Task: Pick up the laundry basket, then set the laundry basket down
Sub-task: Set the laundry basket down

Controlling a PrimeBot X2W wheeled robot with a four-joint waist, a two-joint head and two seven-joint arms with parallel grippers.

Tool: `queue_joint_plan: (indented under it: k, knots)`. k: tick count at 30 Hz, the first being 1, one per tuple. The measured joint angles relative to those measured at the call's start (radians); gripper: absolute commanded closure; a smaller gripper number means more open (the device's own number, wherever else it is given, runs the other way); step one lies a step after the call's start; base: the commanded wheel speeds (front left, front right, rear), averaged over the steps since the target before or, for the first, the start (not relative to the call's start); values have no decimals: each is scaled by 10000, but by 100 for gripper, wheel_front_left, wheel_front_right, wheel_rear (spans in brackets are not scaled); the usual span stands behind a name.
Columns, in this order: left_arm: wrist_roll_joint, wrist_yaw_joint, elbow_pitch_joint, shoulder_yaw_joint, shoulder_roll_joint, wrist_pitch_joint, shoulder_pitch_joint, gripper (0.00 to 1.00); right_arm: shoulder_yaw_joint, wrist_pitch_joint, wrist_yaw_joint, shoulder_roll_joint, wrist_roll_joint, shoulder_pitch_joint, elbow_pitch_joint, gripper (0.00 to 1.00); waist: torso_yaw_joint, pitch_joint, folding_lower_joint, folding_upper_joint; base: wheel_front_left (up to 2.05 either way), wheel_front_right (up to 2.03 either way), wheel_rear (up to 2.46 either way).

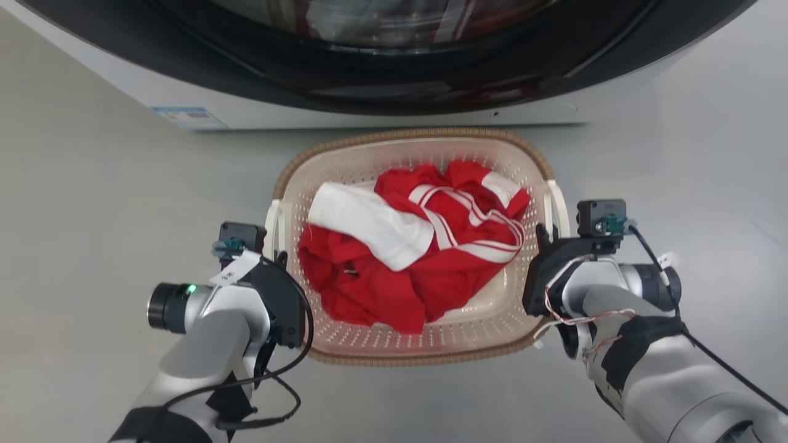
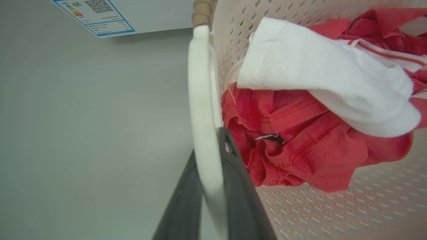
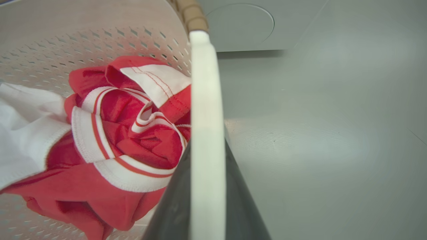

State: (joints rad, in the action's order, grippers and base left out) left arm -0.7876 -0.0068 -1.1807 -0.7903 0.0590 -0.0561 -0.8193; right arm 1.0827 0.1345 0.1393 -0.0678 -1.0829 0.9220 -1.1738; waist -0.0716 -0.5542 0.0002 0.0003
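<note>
Judging by its two handles (image 2: 200, 100), each pinched between the jaws of the left gripper (image 1: 278, 255) and the right gripper (image 1: 544, 235), the basket (image 1: 418, 131), just before the washer (image 1: 394, 61), is counted as grasped, while a lift cannot be told and setting down is left.

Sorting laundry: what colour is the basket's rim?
Brown, woven-look, on the cream perforated plastic laundry basket; clearest in head view.

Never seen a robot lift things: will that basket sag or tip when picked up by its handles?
Probably stays stiff: the basket looks like moulded plastic. Likely light: it holds just a few clothes. Tipping seems unlikely, since the left gripper and right gripper pinch opposite handles, though those thin handles might flex.
</note>
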Motion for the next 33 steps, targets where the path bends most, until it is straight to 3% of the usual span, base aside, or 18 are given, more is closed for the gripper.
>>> queue_joint_plan:
  k: [17, 31, 32, 33]
  knots:
    - [151, 79, 8, -15, -54, -359, -1269, 100, -65, 460, -44, -33, 268, 1324, -510, 100, -273, -2296, 0, 0, 0, 0, 0]
    - [337, 59, -297, -17, -75, -711, -1676, 100, -13, 706, -44, -31, 274, 1353, -441, 100, -449, -2555, -1, -2, 0, 0, 0]
    - [337, 56, -324, -17, -82, -738, -1685, 100, -8, 708, -44, -29, 274, 1353, -439, 93, -453, -2556, -1, -2, 0, 0, 0]
    - [337, 56, -351, -17, -96, -740, -1706, 100, -4, 709, -44, -29, 274, 1353, -441, 93, -456, -2554, -2, -2, 0, 0, 0]
